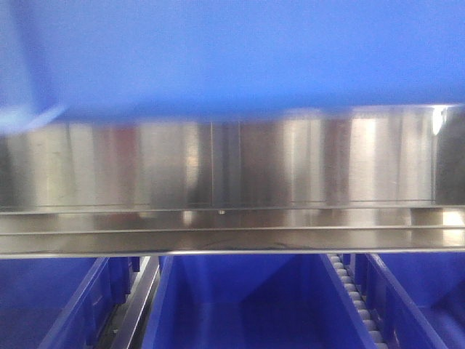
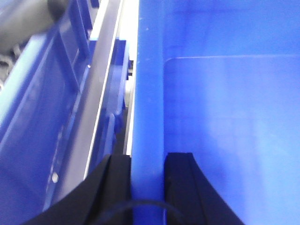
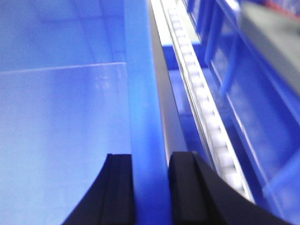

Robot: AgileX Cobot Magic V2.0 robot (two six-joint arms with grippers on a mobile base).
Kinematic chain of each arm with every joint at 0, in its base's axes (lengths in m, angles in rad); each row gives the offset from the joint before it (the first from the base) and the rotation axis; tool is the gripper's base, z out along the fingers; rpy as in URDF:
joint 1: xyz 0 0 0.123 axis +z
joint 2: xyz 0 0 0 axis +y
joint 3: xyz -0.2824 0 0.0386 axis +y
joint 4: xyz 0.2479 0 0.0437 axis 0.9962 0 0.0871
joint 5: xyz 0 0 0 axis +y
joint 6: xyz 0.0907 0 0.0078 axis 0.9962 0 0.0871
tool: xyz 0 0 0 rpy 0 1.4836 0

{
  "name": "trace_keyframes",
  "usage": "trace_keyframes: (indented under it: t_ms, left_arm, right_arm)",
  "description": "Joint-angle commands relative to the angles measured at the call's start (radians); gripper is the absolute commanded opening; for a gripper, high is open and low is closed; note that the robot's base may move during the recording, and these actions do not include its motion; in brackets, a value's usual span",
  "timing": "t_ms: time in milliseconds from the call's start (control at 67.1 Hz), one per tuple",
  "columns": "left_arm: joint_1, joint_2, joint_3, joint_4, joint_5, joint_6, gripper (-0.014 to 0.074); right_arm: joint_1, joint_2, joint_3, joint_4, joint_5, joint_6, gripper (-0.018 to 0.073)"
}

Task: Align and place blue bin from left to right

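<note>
Transfer apparently midway, with set-down and final squaring-up not yet done. Held from both sides: left gripper (image 2: 149,159) clamped astride the left wall of blue bin (image 2: 147,93), right gripper (image 3: 150,159) clamped likewise on its right wall. Spread blurred across the top of the front frame, above steel shelf edge (image 1: 232,174) at mid-frame. Counted: one bin in hand, two grippers, three lower bins (image 1: 240,305) along the bottom edge (left, centre, right), one roller track (image 1: 356,298) at lower right.
</note>
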Motion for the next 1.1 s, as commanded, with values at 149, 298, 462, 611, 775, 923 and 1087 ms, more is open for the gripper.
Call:
trace_keyframes:
  t_ms: [149,298,462,611,775,923,1087]
  left_arm:
    - [-0.039,-0.118,0.140,-0.033,-0.146,-0.067,-0.0111]
    - [-0.039,-0.141,0.168,-0.024,-0.156,-0.067,-0.0111]
    - [-0.039,-0.140,0.168,-0.019,-0.193,-0.067,-0.0111]
    - [-0.039,-0.140,0.168,-0.019,-0.193,-0.067,-0.0111]
    - [-0.039,-0.140,0.168,-0.019,-0.190,-0.067,-0.0111]
    - [-0.039,-0.140,0.168,-0.019,-0.190,-0.067,-0.0111]
    - [-0.039,-0.140,0.168,-0.019,-0.190,-0.052,-0.0111]
  right_arm:
    - [0.094,-0.049,0.066,-0.041,-0.120,0.113,-0.0077]
    - [0.096,-0.049,0.066,-0.041,-0.098,0.115,-0.0077]
    - [0.129,-0.049,0.081,-0.046,-0.091,0.119,-0.0077]
    - [0.164,-0.049,0.089,-0.077,-0.093,0.137,-0.0077]
    - [0.164,-0.049,0.089,-0.086,-0.091,0.153,-0.0077]
    - [0.164,-0.049,0.089,-0.086,-0.089,0.153,-0.0078]
    - [0.164,-0.049,0.089,-0.086,-0.089,0.155,-0.0078]
